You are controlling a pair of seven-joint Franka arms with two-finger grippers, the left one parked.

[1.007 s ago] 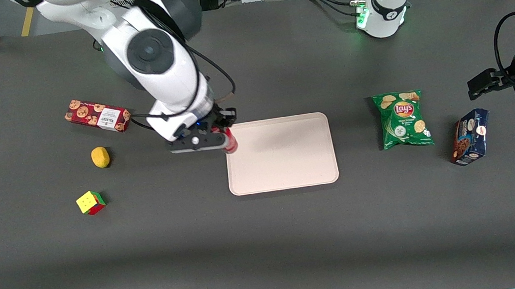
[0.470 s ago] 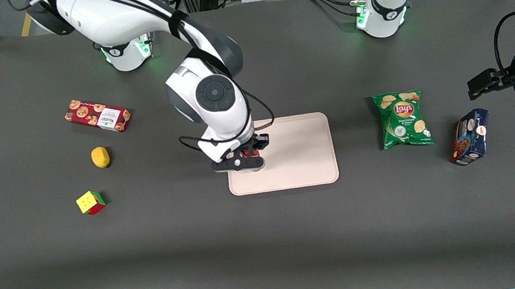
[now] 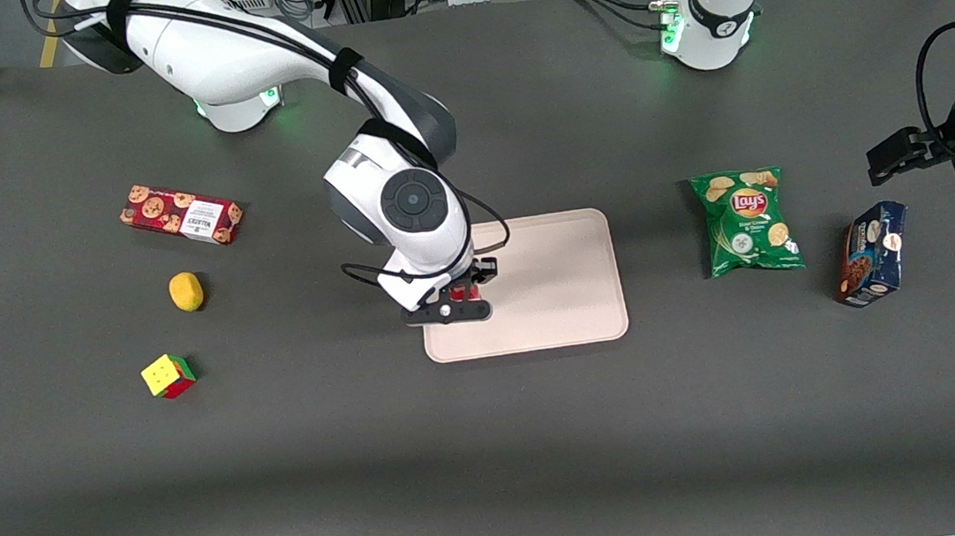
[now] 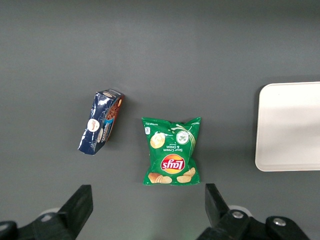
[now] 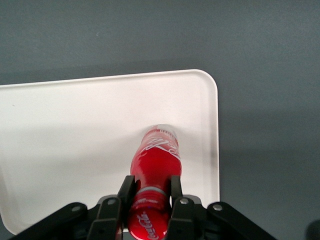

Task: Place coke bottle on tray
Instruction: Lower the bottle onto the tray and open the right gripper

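My right gripper point(image 3: 458, 298) is over the tray point(image 3: 551, 296), near the tray's corner that is nearest the front camera at the working arm's end. It is shut on the coke bottle point(image 3: 469, 290), which the wrist mostly hides in the front view. In the right wrist view the fingers point(image 5: 127, 189) clamp the red bottle point(image 5: 154, 160) at its neck, with the gripper point(image 5: 151, 186) above it. The bottle hangs upright with its base at or just above the pale tray point(image 5: 75, 125). The tray's edge also shows in the left wrist view point(image 4: 290, 125).
A red cookie box point(image 3: 181, 214), a yellow lemon point(image 3: 186, 291) and a colour cube point(image 3: 168, 376) lie toward the working arm's end. A green Lay's bag point(image 3: 746, 220) and a dark blue box point(image 3: 872, 253) lie toward the parked arm's end.
The gripper carried the bottle from beside the tray's edge to over the tray, nearer the front camera, and came lower. In the last half second it barely shifted.
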